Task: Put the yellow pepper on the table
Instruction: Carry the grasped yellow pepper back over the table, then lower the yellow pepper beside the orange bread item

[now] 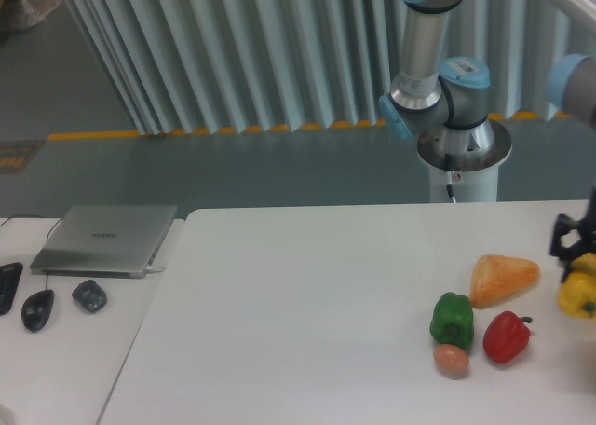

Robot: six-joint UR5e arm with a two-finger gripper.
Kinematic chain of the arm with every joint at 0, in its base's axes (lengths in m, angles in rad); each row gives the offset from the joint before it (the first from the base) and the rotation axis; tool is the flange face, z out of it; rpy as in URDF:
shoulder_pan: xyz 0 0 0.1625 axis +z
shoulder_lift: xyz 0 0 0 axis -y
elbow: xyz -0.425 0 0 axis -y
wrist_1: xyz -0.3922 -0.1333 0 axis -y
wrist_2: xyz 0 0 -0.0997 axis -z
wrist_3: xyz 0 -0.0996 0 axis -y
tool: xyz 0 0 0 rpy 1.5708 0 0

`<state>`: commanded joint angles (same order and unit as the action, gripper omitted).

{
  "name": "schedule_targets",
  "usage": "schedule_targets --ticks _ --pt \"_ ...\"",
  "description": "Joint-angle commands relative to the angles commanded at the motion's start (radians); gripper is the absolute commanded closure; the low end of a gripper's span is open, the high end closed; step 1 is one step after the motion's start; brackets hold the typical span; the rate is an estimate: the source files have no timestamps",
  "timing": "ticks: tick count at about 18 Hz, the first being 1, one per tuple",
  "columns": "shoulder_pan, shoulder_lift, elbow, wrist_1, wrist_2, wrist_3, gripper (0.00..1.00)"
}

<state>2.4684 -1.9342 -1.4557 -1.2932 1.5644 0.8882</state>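
Nearest to us, toward the front right of the white bench (307, 313), we count one small tan-orange egg-like ball (451, 360), touching or just beside the one green pepper (452, 320) behind it. One red pepper (506, 336) lies just to the right of those two, its stem pointing right. Behind them sits one pale orange wedge-shaped bread-like piece (503, 278), close to the green pepper. At the right edge of the bench we see the one yellow pepper (578, 293), partly cut off by the edge of the view, with the dark gripper (570, 241) directly above it and against its top; the gripper appears to hold the yellow pepper, though its fingers are too dark and too cropped for us to see their grip clearly, and we cannot tell whether the pepper touches the bench surface. That makes three peppers, one of each colour. On the adjoining surface at the left we count one dark mouse (37, 308), one small grey rounded object (89, 295) beside it, and farther back one closed grey laptop (104, 239). Farthest away, beyond the far edge of the bench, stands the arm's round base (463, 150).
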Motion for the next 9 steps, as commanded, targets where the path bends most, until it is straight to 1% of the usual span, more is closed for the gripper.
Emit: schedule_targets --ticks 2,5,6,7,8,9 --pt "-0.025 0.0 -0.018 -0.002 0.005 0.024 0.37" --pt "-0.045 0.018 -0.077 -0.005 0.069 0.243 0.37" --pt "-0.046 0.026 -0.083 -0.009 0.072 0.276 0.38" --pt "-0.048 0.031 -0.098 -0.026 0.066 0.285 0.39" --pt "-0.051 0.031 -0.11 -0.028 0.065 0.287 0.39" --pt "-0.071 0.035 -0.118 -0.029 0.066 0.287 0.39"
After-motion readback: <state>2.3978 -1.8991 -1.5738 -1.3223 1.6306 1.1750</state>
